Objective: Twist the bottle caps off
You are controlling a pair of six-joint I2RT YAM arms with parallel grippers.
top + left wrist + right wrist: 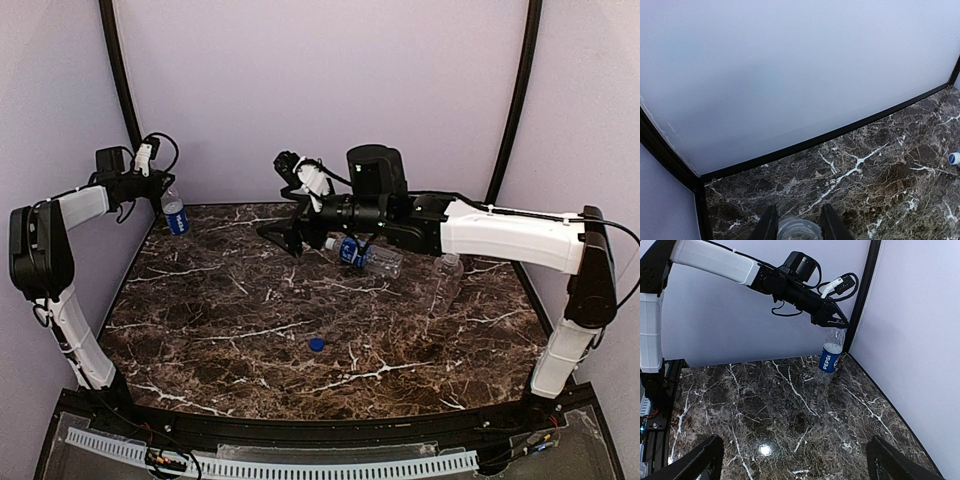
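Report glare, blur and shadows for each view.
Top external: even soft light, no hard shadows, the lying bottle sharp. Left wrist: the standing bottle is blurred at the bottom edge. Right wrist: one bright glare spot on the marble table, otherwise clear.

From the middle out to 9 o'clock the dark marble surface (200, 320) is left open. 10 o'clock is blocked by an upright clear blue-labelled bottle (175, 212). 1 to 3 o'clock is taken up by the white right arm (510, 238), a lying blue-labelled clear bottle (365, 256) and a plain clear bottle (447, 278). A small round blue cap (316, 345) is found at 6 o'clock.
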